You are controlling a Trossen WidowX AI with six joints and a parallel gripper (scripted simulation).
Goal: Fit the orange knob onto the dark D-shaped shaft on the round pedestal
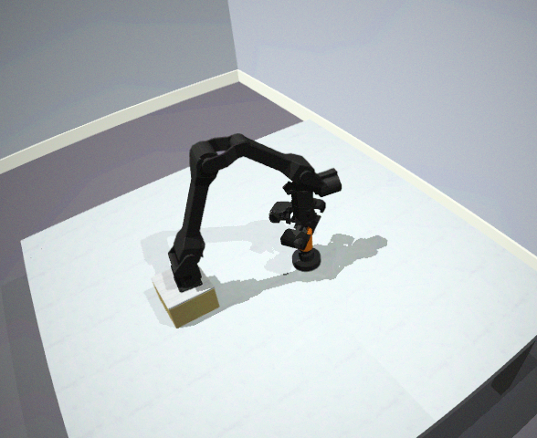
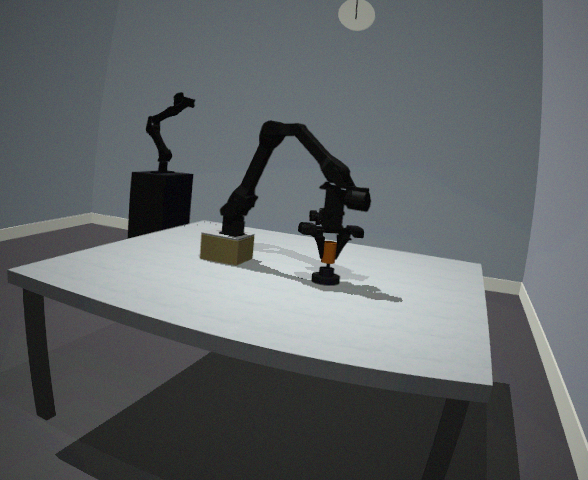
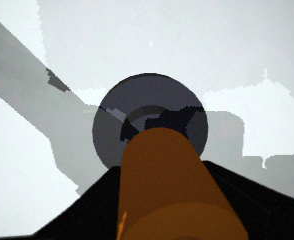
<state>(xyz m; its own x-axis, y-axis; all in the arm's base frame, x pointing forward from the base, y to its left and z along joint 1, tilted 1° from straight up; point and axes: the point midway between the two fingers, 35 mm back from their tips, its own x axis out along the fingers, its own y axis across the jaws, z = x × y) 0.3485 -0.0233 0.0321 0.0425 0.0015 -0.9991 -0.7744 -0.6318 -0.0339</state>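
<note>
The orange knob [image 1: 308, 244] [image 2: 329, 253] [image 3: 164, 175] is upright between the fingers of my gripper [image 1: 306, 239] [image 2: 329, 256] [image 3: 160, 171], which is shut on it. The round dark pedestal [image 1: 306, 264] [image 2: 325, 280] [image 3: 149, 90] stands on the table right below the knob. In the exterior view a short piece of the dark shaft [image 2: 328, 265] shows between the knob's bottom and the pedestal's raised middle, so the knob is not against the pedestal. The knob hides the rest of the shaft in the wrist view. The shaft's flat side and the knob's hole are not visible.
The arm's base stands on a tan block [image 1: 194, 306] [image 2: 226, 249] on the white table [image 1: 259, 358] [image 2: 263, 315]. Shadows of the arm fall around the pedestal. A second dark arm [image 2: 154, 129] stands on a black stand [image 2: 160, 204] behind the table.
</note>
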